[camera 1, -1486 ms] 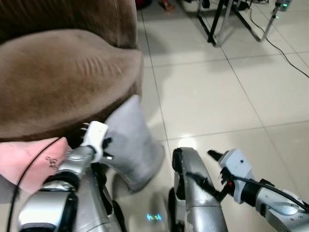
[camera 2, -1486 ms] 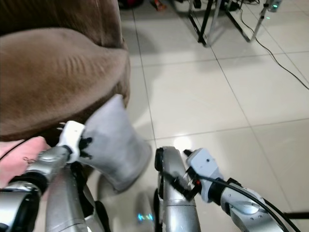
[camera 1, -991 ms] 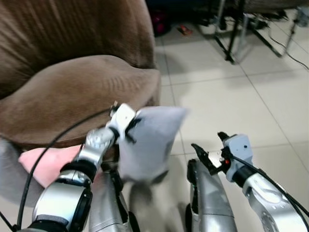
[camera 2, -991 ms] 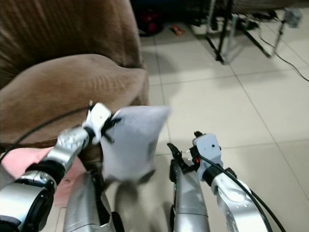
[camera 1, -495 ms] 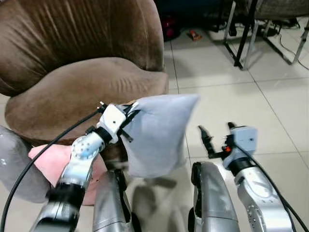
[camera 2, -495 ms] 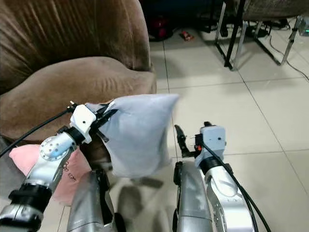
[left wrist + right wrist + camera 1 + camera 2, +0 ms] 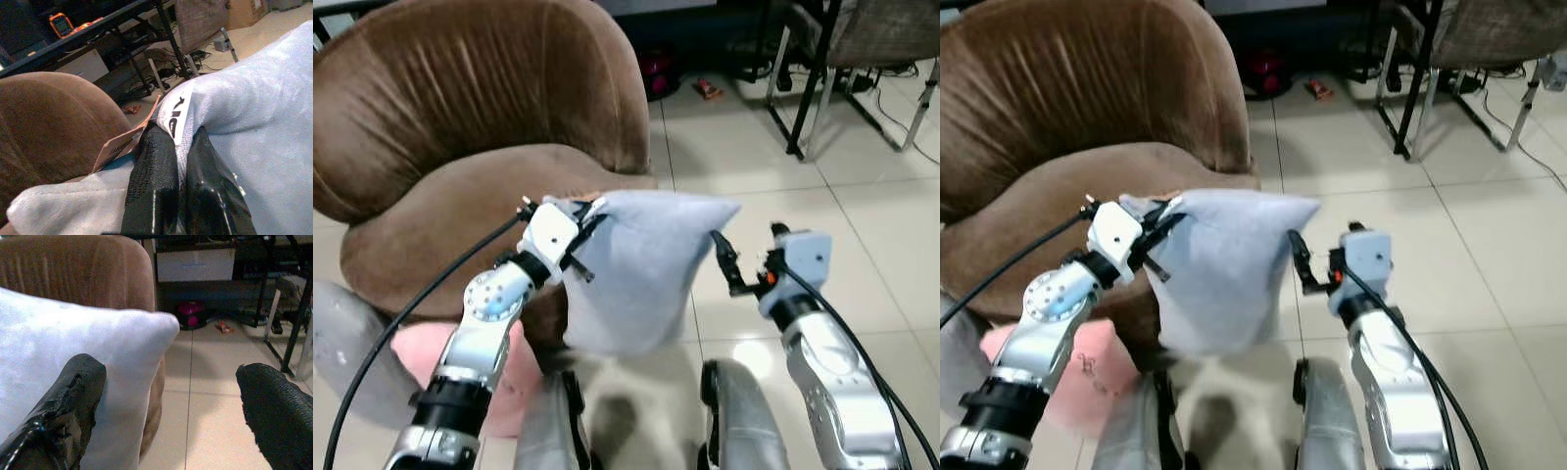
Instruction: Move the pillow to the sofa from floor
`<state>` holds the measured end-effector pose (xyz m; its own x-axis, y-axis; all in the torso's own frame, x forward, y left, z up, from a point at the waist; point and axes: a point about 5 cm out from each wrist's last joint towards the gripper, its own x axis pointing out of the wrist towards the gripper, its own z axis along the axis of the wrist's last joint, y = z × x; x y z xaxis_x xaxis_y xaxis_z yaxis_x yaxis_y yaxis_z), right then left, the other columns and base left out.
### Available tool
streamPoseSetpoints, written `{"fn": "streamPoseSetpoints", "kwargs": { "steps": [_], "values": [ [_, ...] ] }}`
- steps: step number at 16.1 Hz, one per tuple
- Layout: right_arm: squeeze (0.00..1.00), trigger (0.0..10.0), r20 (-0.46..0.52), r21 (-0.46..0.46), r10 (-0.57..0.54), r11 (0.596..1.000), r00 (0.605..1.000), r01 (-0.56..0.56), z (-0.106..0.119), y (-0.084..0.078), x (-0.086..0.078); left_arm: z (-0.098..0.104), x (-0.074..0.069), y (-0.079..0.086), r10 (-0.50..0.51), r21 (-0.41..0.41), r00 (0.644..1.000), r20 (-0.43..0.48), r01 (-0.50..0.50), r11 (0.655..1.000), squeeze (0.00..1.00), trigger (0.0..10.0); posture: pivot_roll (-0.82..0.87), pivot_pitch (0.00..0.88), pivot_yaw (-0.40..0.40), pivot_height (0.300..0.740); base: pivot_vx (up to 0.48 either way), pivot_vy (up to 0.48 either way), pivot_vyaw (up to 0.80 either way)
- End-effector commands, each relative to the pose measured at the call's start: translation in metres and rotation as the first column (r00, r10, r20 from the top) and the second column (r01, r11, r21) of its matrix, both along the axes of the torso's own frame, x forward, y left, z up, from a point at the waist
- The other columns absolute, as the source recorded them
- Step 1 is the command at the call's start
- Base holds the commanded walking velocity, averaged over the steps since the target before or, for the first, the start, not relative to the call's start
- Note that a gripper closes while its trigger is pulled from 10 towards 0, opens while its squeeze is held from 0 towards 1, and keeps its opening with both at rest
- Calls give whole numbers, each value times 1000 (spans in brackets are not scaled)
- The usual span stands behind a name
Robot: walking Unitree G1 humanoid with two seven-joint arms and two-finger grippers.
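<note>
Pillow (image 7: 641, 269) is pinched at its corner by left pincer (image 7: 579, 238), hanging clear for sofa (image 7: 460, 137); right pincer (image 7: 722, 262) is held open beside it.

grey pillow (image 7: 641, 269): 2; pink pillow (image 7: 514, 377): 1; brown sofa (image 7: 460, 127): 1; tools: 2

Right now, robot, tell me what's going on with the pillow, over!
Left gripper shut on grey pillow, held in the air. Right gripper open beside its corner. Brown sofa just ahead. Pink cushion on the floor below.
</note>
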<state>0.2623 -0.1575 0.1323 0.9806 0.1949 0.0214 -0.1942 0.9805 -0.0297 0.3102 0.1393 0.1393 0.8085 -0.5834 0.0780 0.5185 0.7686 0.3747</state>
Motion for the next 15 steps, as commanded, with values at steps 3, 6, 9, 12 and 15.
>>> {"fn": "streamPoseSetpoints", "kwargs": {
  "steps": [3, 6, 9, 12, 15],
  "values": [
    [0, 10000, -17, 10, 0, 1000, 1000, 0, -4, -1, -2, 12, 2, 5, 57, -61, 998, 31, -55, 997, 0, 0, -204, 0, 110, 676, 0, 0, 0],
    [0, 10000, -23, 18, -21, 1000, 1000, 21, -6, -3, -3, 13, 2, -1, 36, -46, 999, 28, -35, 998, 0, 0, -213, 0, 121, 721, 0, 0, 0],
    [0, 10000, -18, 30, -46, 998, 999, 47, -4, -9, -1, 16, 7, 1, 61, -60, 998, 33, -59, 996, 0, 0, -217, 0, 126, 740, 0, 0, 0],
    [0, 10000, -9, 7, -104, 995, 995, 104, -6, -16, -4, 11, 3, 8, 71, -62, 997, 2, -71, 996, 0, 0, -216, 0, 144, 740, 0, 0, 0],
    [0, 10000, 67, 12, -133, 991, 989, 133, 1, -23, -7, -2, -11, 25, 149, -189, 983, -106, -168, 968, 0, 0, -209, 0, 142, 740, 0, 0, 0]
  ]
}}
